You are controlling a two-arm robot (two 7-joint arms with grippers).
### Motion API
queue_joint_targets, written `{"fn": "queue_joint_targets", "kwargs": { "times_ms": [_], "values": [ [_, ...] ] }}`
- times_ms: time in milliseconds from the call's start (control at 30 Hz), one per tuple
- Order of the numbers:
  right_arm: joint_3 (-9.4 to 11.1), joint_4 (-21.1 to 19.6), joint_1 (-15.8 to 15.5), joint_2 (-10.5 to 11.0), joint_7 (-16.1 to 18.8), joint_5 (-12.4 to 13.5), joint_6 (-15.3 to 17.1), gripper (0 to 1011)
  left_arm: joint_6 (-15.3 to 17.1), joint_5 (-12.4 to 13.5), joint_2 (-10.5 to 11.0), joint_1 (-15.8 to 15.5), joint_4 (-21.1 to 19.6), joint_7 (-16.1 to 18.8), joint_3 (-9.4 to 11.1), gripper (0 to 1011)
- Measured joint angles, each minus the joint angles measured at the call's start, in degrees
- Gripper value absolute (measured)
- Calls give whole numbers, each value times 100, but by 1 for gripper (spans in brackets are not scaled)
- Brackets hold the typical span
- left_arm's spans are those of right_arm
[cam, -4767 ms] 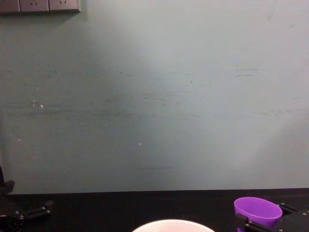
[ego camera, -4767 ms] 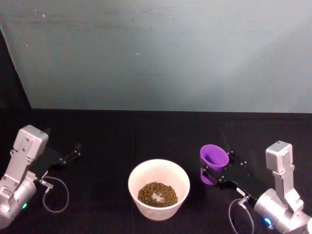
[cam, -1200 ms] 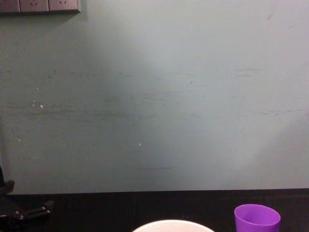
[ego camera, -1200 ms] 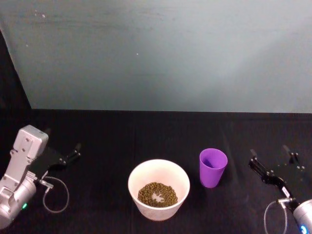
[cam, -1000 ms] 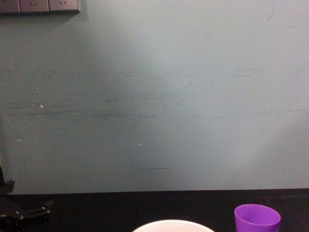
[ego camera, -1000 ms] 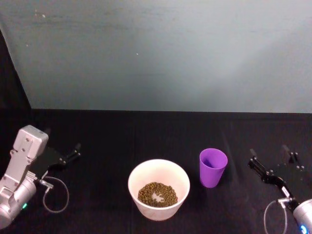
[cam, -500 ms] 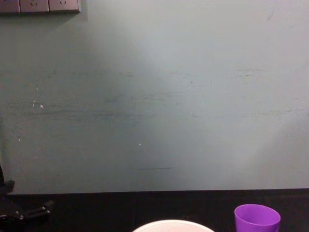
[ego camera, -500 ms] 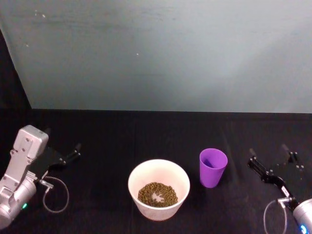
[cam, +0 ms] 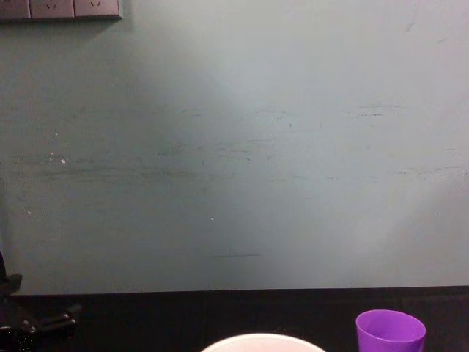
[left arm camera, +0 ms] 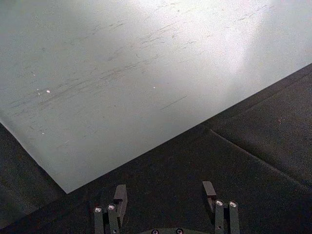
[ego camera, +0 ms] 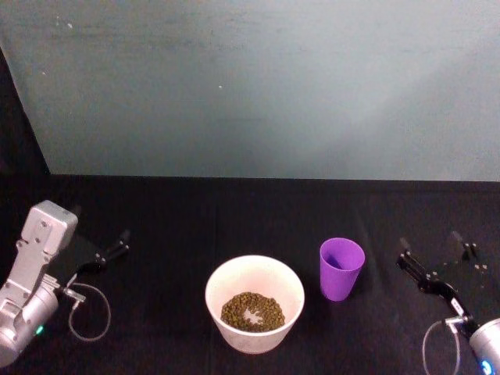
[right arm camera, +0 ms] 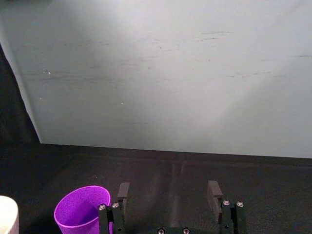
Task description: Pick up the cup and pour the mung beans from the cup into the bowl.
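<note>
The cup point(ego camera: 341, 268) stands upright on the black table point(ego camera: 195, 219), just to the right of the bowl point(ego camera: 254, 302) and apart from it, its purple mouth facing up. The bowl holds a layer of mung beans point(ego camera: 251, 311) across its bottom (whether any beans are in the cup cannot be told from these views). The right gripper point(ego camera: 438, 266) hovers near the table's right edge, its jaws spread wide and holding nothing; the cup lies to its left, outside the jaws with bare table between them. In the right wrist view the cup point(right arm camera: 83, 212) sits off to the side of one finger point(right arm camera: 120, 200), not between the two, and a sliver of the bowl's white rim point(right arm camera: 7, 214) shows at the picture's edge. The left gripper point(ego camera: 108, 252) rests parked at the far left of the table, well apart from bowl and cup, its jaws also parted and empty, pointing at bare black surface below the pale wall point(ego camera: 258, 86). From the chest view, the cup point(cam: 390, 331) rises to the right of the bowl's rim point(cam: 260, 340).
</note>
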Motion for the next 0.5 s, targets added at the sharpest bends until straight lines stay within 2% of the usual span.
{"fn": "queue_joint_targets", "kwargs": {
  "times_ms": [500],
  "values": [
    [0,0,0,0,0,-1,0,1002,0,0,0,0,0,0,0,1003]
  ]
}}
